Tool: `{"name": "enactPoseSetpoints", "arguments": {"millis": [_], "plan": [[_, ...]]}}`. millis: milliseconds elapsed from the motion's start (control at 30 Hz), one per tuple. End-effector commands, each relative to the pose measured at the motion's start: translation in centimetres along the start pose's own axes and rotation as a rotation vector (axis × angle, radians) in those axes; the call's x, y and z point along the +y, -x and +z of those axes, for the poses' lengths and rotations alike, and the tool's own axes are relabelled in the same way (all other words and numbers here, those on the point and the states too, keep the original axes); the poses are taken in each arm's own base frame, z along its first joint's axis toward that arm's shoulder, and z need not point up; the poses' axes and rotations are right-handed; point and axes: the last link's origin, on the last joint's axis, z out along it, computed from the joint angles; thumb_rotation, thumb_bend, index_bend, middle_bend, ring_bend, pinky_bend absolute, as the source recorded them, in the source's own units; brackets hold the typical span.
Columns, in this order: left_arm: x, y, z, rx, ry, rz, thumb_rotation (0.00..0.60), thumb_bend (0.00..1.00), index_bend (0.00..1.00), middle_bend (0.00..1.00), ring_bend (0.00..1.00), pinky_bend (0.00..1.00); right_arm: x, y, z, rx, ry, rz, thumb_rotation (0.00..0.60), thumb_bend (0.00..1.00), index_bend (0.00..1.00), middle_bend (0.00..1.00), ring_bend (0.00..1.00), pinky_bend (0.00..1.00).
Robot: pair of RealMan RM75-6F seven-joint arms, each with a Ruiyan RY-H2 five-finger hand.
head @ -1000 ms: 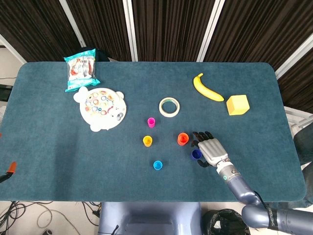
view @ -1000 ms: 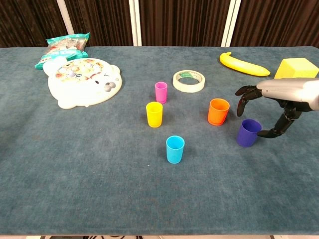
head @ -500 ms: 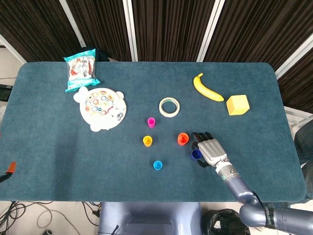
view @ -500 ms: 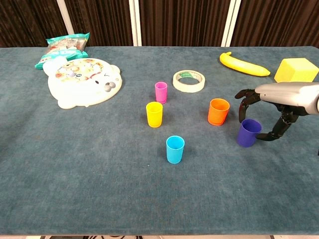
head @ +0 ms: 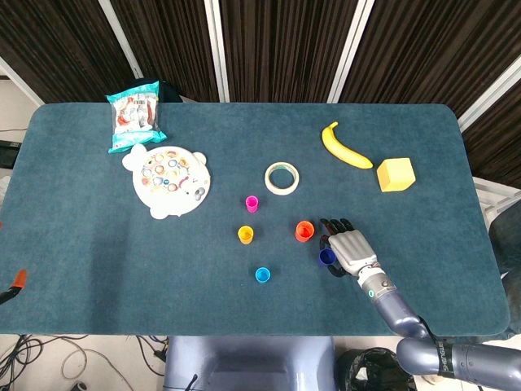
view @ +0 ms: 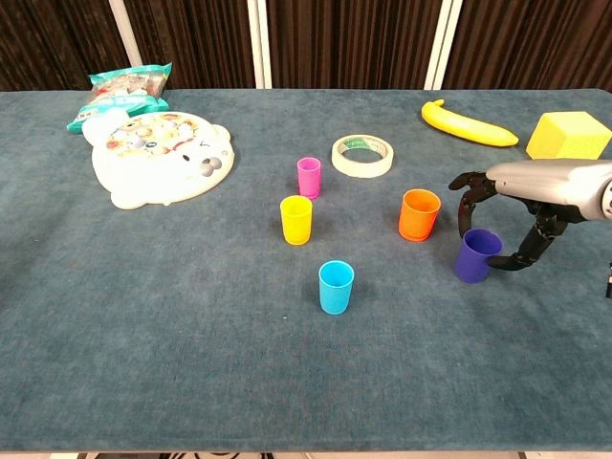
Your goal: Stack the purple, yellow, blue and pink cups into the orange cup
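The purple cup [head: 326, 257] [view: 475, 255] stands upright on the table, right of the orange cup [head: 304, 231] [view: 419, 214]. My right hand [head: 352, 251] [view: 535, 186] reaches over it from the right. Its fingers curl down behind the cup's rim and the thumb sits against the cup's right side, without a clear grip. To the left stand the yellow cup [head: 245, 235] [view: 296, 219], the pink cup [head: 252, 204] [view: 309, 177] and the blue cup [head: 262, 275] [view: 336, 286], each upright and apart. My left hand shows only at the far left edge of the head view.
A tape ring [head: 282, 177] [view: 361, 156] lies behind the cups. A banana [head: 343, 147] [view: 469, 124] and a yellow block [head: 396, 174] [view: 569, 134] are at the back right. A bear-shaped toy board [head: 169, 179] [view: 158, 158] and a snack bag [head: 135, 114] [view: 120, 94] are at the back left.
My right hand has barely moved at the purple cup, only closing slightly. The cups have not moved.
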Motion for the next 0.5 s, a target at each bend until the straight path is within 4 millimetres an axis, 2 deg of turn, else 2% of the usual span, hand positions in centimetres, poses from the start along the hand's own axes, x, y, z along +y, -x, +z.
{"name": "enactPoseSetpoints", "arguments": {"millis": [33, 300, 500], "plan": [[0.0, 0.0, 0.0, 0.0, 0.0, 0.0, 0.6, 0.31, 0.05, 0.05, 0.0, 0.0, -0.1, -0.1, 0.0, 0.004, -0.003, 0.004, 0.6, 0.4, 0.44, 0.0, 0.0, 0.0], [0.0, 0.0, 0.0, 0.001, -0.001, -0.002, 0.6, 0.31, 0.05, 0.05, 0.0, 0.0, -0.3, -0.2, 0.0, 0.016, -0.008, 0.018, 0.6, 0.4, 0.47, 0.0, 0.0, 0.0], [-0.1, 0.0, 0.0, 0.0, -0.003, -0.005, 0.6, 0.31, 0.05, 0.05, 0.0, 0.0, -0.6, -2.5, -0.6, 0.059, -0.025, -0.009, 0.6, 0.4, 0.47, 0.0, 0.0, 0.0]]}}
